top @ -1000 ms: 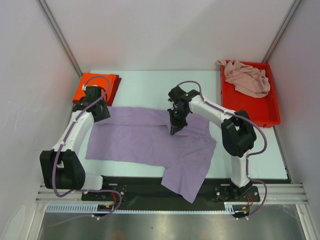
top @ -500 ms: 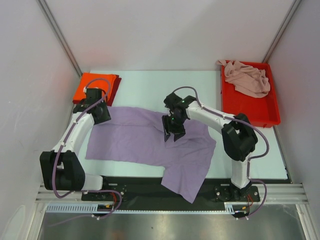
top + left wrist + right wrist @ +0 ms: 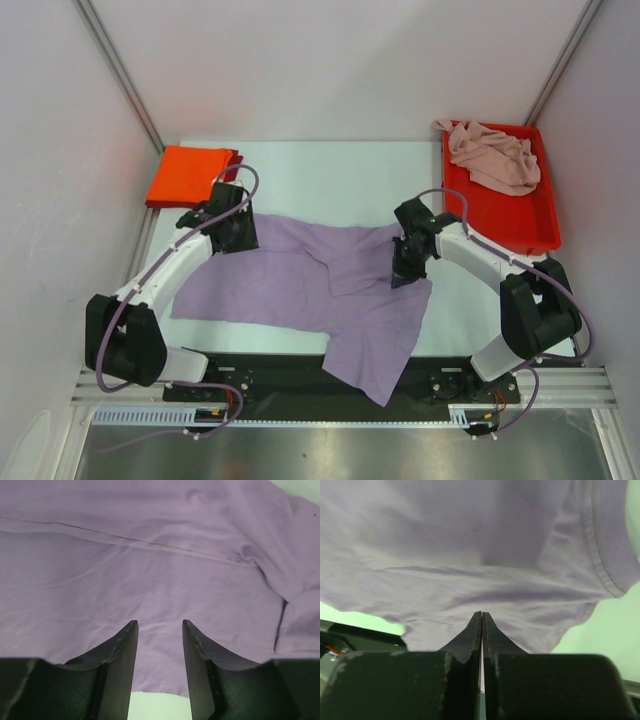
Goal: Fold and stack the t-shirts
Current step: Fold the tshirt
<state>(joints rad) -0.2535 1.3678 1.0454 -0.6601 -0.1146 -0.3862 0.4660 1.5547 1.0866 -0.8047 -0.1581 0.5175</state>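
Observation:
A large lavender t-shirt [image 3: 290, 285] lies spread across the table, its lower corner hanging over the near edge. My left gripper [image 3: 238, 232] hovers at its far left corner; in the left wrist view the gripper [image 3: 159, 622] is open, with the cloth [image 3: 150, 555] and its edge lying between the fingers. My right gripper [image 3: 405, 272] is at the shirt's right side. In the right wrist view it [image 3: 481, 613] is shut and empty, with the lavender cloth [image 3: 470, 545] below its tips. An orange-red t-shirt [image 3: 190, 175] lies folded at the back left. A pale pink t-shirt [image 3: 495, 155] sits crumpled in the tray.
A red plastic tray [image 3: 500, 225] stands at the back right, just beyond the right arm. Pale walls close in the table on three sides. A black rail [image 3: 300, 375] with the arm bases runs along the near edge.
My right gripper opened, moved right and shut above the shirt's right part, leaving a fold in its middle. My left gripper moved right along the far edge, off the orange-red shirt.

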